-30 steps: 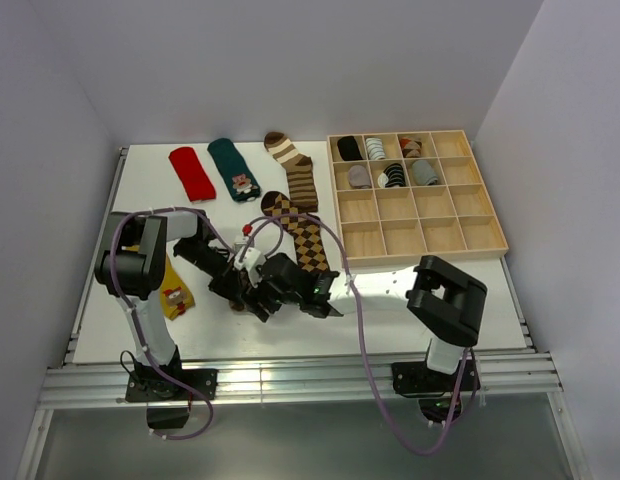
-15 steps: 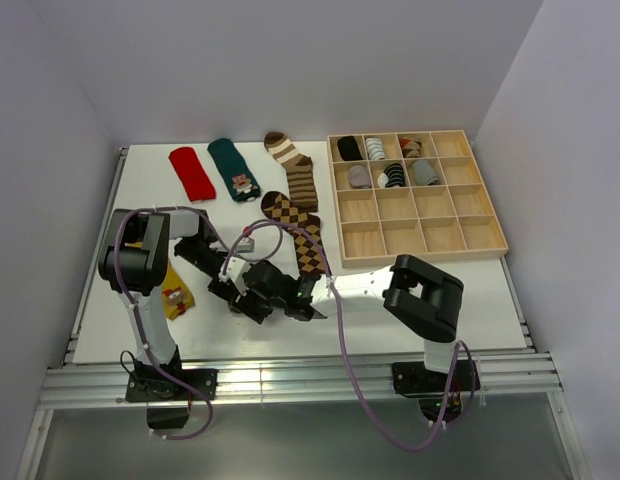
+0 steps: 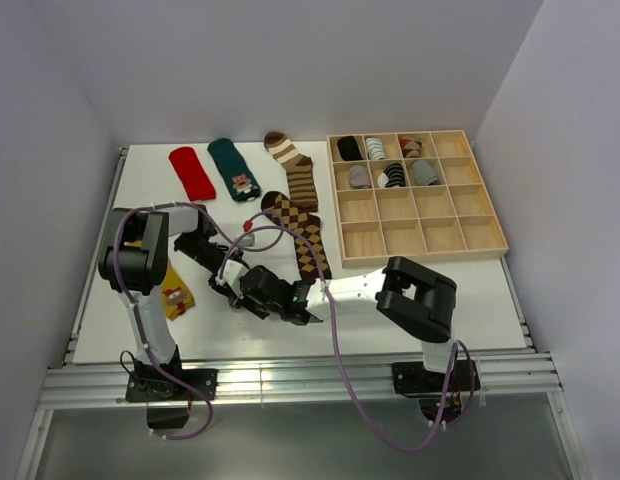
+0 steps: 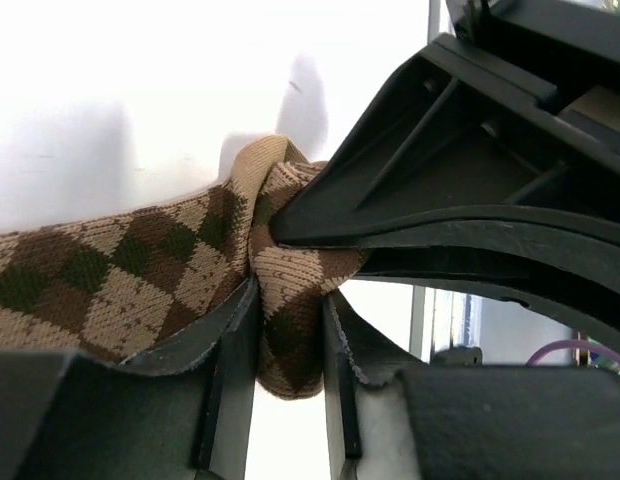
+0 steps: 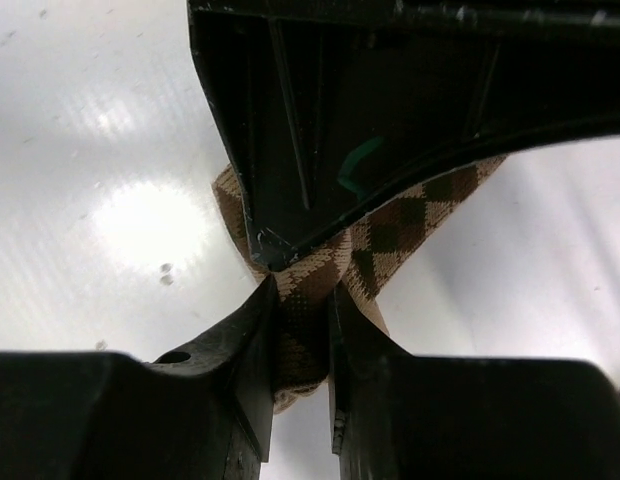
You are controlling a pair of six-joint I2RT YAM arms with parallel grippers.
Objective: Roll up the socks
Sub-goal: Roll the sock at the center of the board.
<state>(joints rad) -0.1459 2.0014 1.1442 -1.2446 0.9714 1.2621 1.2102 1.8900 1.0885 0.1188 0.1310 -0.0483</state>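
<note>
Smooth white table (image 3: 490, 300) lies under both finger pairs, and beyond them stands a gridded wooden tray (image 3: 420, 257). The knitted brown argyle sock (image 3: 305, 240) trails flat from the fingers toward the back of the table, its near end bunched into a soft fold. The black right gripper (image 5: 302, 295) is pinched tight on this fold; the left gripper (image 4: 290, 300) meets it there, fingers flanking the fabric, apparently gripping, though how firmly is unclear

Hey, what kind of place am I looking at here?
Most likely a robotics lab test cell: the left arm and right arm bolted to an aluminium rail, a white table boxed in by plain walls, and a wooden divided tray holding rolled socks.
</note>
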